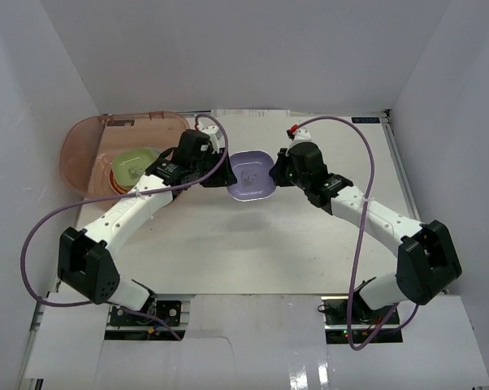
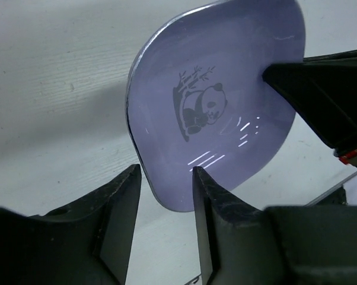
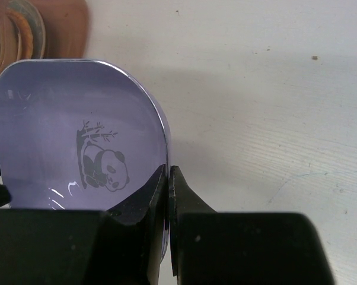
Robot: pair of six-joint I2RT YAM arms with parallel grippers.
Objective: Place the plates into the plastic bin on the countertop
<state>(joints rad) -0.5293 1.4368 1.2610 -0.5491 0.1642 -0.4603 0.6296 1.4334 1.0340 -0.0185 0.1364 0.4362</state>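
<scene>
The right gripper (image 3: 167, 176) pinched the lavender plate (image 1: 252, 175); the left gripper (image 2: 165, 176), fingers parted, straddled its opposite edge, that arm half-hiding the plastic bin (image 1: 80, 153).

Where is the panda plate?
The plate is mid-table in the top view, right of the bin, its right rim pinched by the right fingers, its left between the open left fingers.
</scene>
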